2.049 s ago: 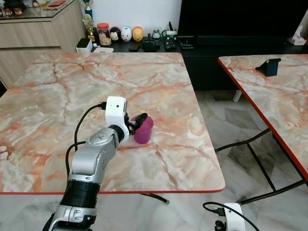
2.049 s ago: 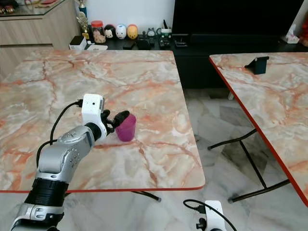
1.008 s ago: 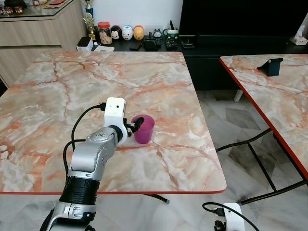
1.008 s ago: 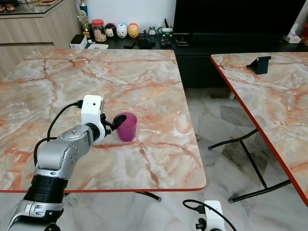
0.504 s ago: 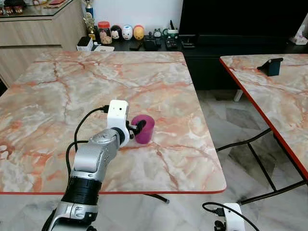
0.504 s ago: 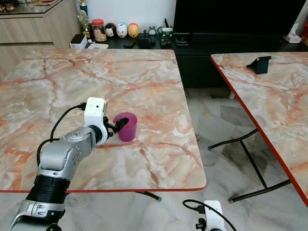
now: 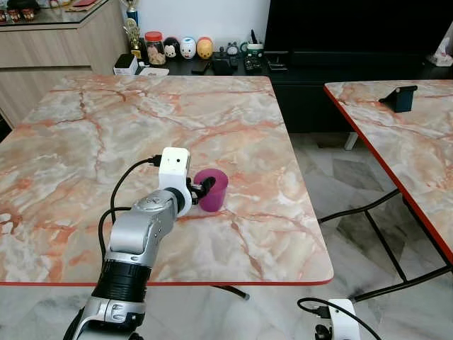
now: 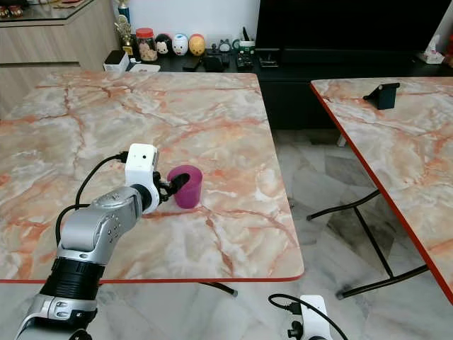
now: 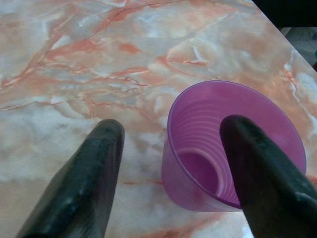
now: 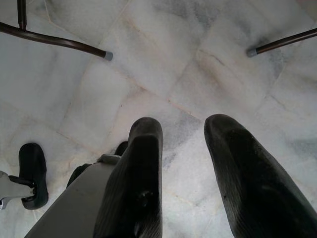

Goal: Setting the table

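Since two seconds ago, the left gripper [image 9: 168,163] has come down a little and the purple cup [image 7: 211,189] still stands upright on the marble table [image 7: 92,134], near the right edge. One finger [image 9: 262,178] hangs inside the cup's mouth and the other [image 9: 84,183] stands outside, apart from the wall, so pulling back without lifting first could catch the rim and topple or drag the light cup. Idle, the right gripper [image 10: 183,163] hangs parted over the floor.
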Robot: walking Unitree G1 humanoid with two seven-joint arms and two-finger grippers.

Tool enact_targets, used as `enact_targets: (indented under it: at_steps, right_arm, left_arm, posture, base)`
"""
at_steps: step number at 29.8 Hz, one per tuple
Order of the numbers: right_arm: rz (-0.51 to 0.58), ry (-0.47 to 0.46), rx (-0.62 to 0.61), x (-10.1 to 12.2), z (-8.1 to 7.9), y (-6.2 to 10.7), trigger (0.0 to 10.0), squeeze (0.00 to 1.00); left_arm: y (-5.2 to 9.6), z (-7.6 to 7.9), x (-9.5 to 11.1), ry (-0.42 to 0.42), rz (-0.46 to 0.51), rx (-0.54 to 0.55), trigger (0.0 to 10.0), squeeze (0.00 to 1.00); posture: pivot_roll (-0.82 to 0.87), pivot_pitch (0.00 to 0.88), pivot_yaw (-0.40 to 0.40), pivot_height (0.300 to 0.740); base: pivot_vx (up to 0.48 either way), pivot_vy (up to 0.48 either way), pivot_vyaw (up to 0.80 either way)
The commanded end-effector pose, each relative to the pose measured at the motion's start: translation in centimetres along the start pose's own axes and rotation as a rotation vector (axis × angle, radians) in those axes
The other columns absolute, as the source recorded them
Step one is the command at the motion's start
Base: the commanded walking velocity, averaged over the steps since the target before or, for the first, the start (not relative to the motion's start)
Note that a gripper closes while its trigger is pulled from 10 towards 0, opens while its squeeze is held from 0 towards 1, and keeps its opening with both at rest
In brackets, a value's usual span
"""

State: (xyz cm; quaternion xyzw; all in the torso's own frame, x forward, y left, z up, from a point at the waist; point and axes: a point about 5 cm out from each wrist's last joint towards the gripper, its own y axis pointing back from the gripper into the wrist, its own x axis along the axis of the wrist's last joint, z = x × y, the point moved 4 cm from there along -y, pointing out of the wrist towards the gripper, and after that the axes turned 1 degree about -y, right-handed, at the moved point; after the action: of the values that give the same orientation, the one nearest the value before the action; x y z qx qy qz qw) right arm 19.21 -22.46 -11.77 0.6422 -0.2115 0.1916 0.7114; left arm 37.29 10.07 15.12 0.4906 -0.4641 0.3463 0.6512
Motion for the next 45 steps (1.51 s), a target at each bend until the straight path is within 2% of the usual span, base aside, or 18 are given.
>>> enact_targets:
  at_steps: [1,18,30,31,45]
  right_arm:
    - [-0.008,0.014,-0.002,0.02,0.24,0.00,10.0,0.00]
    - [-0.005,0.011,-0.001,0.08,0.21,-0.01,10.0,0.00]
    - [-0.005,0.012,-0.001,0.10,0.23,-0.01,10.0,0.00]
    - [-0.005,0.014,-0.001,0.11,0.23,-0.01,10.0,0.00]
    - [-0.005,0.018,-0.001,0.12,0.27,-0.01,10.0,0.00]
  left_arm:
    - [-0.18,-0.04,0.24,-0.013,-0.001,0.011,0.0,0.00]
    - [-0.12,-0.42,0.76,-0.018,0.010,0.015,0.0,0.00]
    - [0.11,-0.17,0.13,-0.049,-0.033,-0.008,0.0,0.00]
    - [0.17,-0.12,0.18,-0.075,-0.039,-0.018,0.0,0.00]
    - [0.30,0.18,0.78,-0.095,-0.014,-0.034,0.0,0.00]
  posture:
    - [0.12,0.000,-0.039,0.707]
    - [0.12,0.000,-0.039,0.707]
    - [0.12,0.000,-0.042,0.707]
    - [0.12,0.000,-0.042,0.707]
    - [0.12,0.000,-0.043,0.707]
  base:
    - [0.000,0.000,0.00]
    - [0.000,0.000,0.00]
    - [0.000,0.000,0.00]
    - [0.000,0.000,0.00]
    - [0.000,0.000,0.00]
